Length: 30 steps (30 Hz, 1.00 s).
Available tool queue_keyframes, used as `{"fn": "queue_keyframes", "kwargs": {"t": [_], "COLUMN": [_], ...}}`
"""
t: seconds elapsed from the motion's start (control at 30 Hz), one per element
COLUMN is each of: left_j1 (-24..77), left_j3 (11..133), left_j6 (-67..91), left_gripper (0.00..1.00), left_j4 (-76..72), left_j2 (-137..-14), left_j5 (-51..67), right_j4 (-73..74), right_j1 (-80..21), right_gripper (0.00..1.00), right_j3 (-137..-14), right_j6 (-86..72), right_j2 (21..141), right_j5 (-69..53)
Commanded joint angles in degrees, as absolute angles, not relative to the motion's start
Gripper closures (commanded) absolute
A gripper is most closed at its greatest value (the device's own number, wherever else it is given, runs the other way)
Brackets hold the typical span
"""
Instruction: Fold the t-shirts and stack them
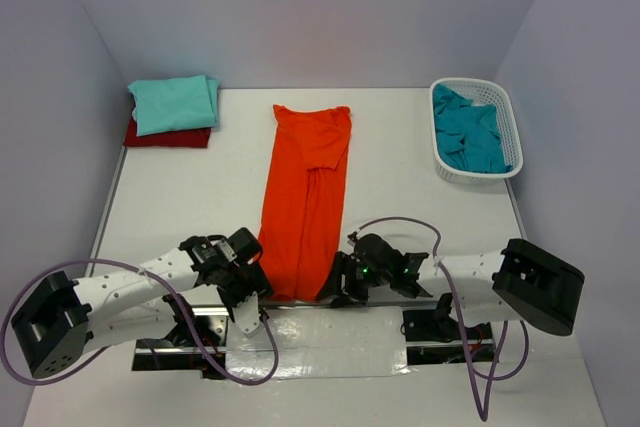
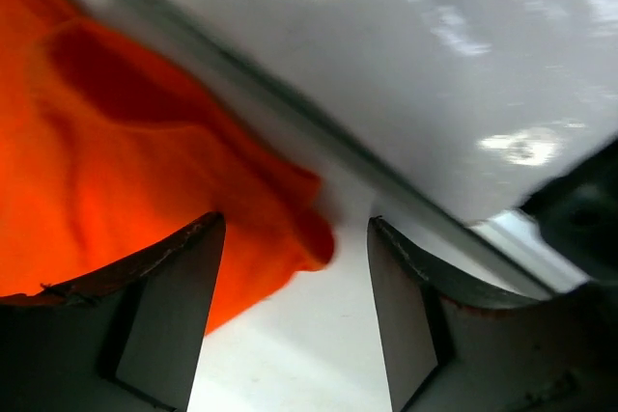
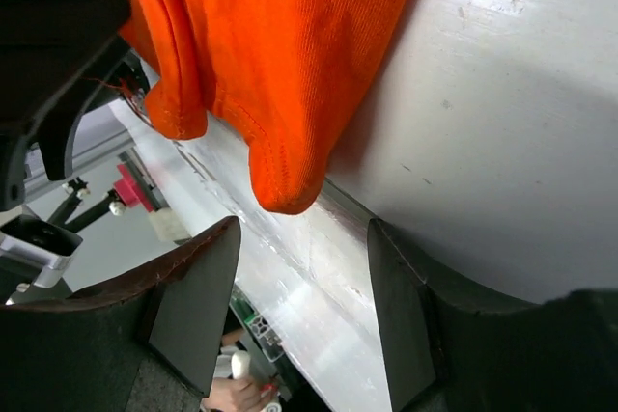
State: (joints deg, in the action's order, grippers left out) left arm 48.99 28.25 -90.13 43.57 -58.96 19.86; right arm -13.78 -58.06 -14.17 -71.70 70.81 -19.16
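Orange shirt [image 1: 305, 202] lies as a long folded strip mid-table [image 1: 400, 207], running far to near. Mint shirt [image 1: 175, 102] is folded on top of the red shirt [image 1: 168, 135] at the far left corner. Teal shirt [image 1: 472, 137] sits crumpled in the basket [image 1: 500, 97], far right. Left gripper [image 1: 250, 292] is at the strip's near left corner, right gripper [image 1: 335, 287] at its near right corner.

Left wrist: jaws wide apart, orange hem corner in the gap, not pinched. Cloth runs behind one finger [image 2: 164, 315]; can't tell if it touches.

Right wrist: jaws spread, orange corner just past the fingertips [image 3: 193, 296], nothing gripped.
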Motion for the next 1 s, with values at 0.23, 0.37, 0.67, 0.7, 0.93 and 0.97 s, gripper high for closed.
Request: {"fn": "queue_keyframes", "kwargs": {"t": [0.23, 0.37, 0.67, 0.7, 0.93, 0.97], "left_j1": [49.2, 49.2, 50.2, 50.3, 51.0, 50.2], "left_j3": [26.4, 27.4, 33.1, 34.3, 44.9, 46.7], "left_j6": [-84.6, -84.8, -71.6, -69.8, -51.3, -51.0], "left_gripper": [0.56, 0.95, 1.00, 1.00, 1.00, 1.00], "left_j4": [27.8, 30.9, 37.1, 38.0, 39.3, 40.2], "left_j2": [-64.2, -63.3, -56.4, -56.5, -60.7, -61.6], "left_j5": [18.5, 21.2, 27.8, 29.2, 23.5, 22.9], "right_j4": [-8.9, -10.5, 0.9, 4.6, 25.6, 26.4], "right_j1": [-55.8, -54.5, -46.0, -46.0, -41.8, -40.6], "right_gripper": [0.46, 0.74, 1.00, 1.00, 1.00, 1.00], "right_j3": [-18.0, -19.6, -18.0, -19.0, -31.6, -34.5], "right_j6": [-68.7, -68.1, -62.7, -60.8, -44.6, -43.3], "right_j2": [78.8, 81.1, 70.0, 68.4, 63.1, 63.5], "right_j5": [-17.5, -19.2, -18.4, -17.5, -19.0, -19.7]}}
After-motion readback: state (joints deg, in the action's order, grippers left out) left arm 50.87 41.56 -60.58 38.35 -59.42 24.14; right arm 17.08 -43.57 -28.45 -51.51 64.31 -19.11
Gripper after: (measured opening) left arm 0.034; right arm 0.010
